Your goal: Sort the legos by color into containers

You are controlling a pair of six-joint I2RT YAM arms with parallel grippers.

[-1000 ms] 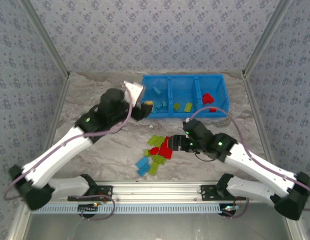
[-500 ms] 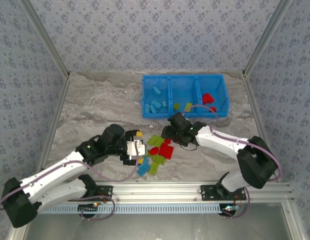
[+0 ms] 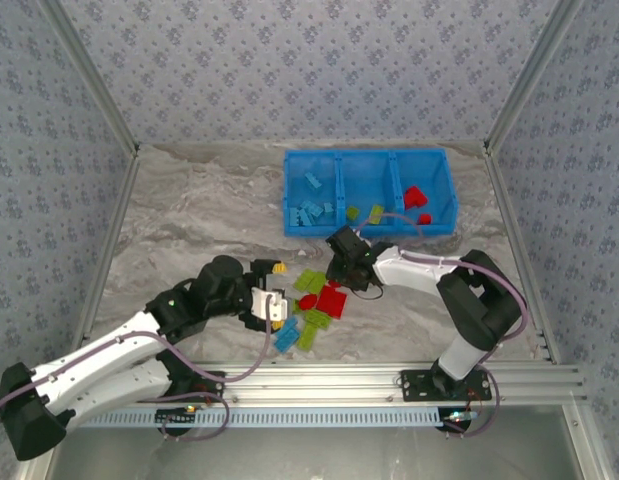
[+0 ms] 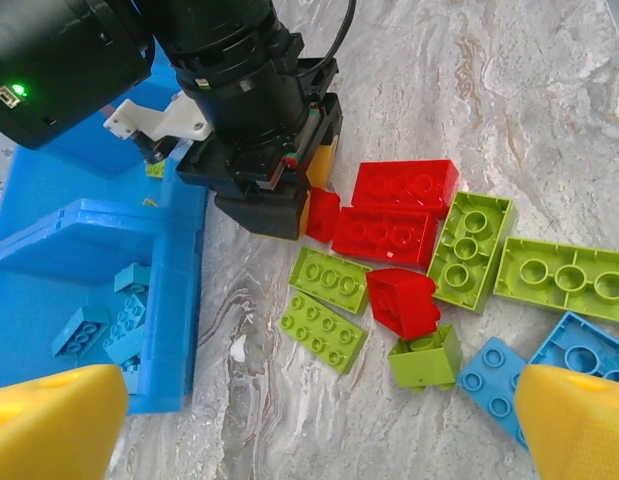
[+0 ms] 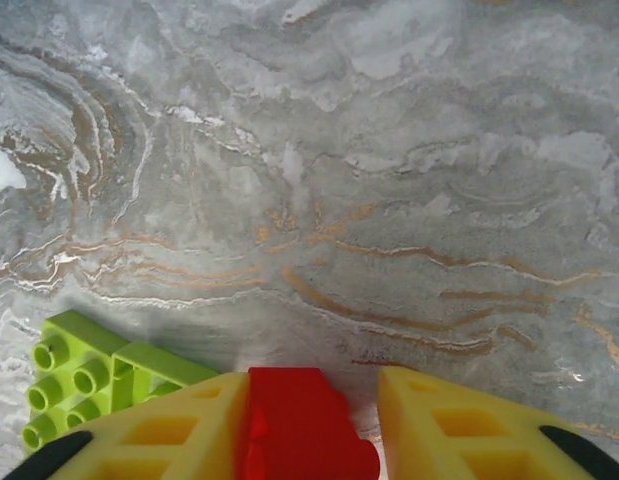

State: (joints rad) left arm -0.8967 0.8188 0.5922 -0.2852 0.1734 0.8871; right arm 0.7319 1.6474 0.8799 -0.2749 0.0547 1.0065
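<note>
No readable txt, nos., brands or labels in any view. Tiny white printed mark (image 4: 3,96) by the green LED (image 4: 19,90) on the right arm's black housing (image 4: 59,60) is too small to make out. Studs on legos (image 4: 384,232): no legible embossing.

Blue tray (image 3: 339,185), red, lime, blue legos (image 4: 384,232), grey marbled table (image 3: 189,200)

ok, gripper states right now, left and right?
Left gripper: open, holding nothing.
Right gripper: closing on a red lego.
</note>
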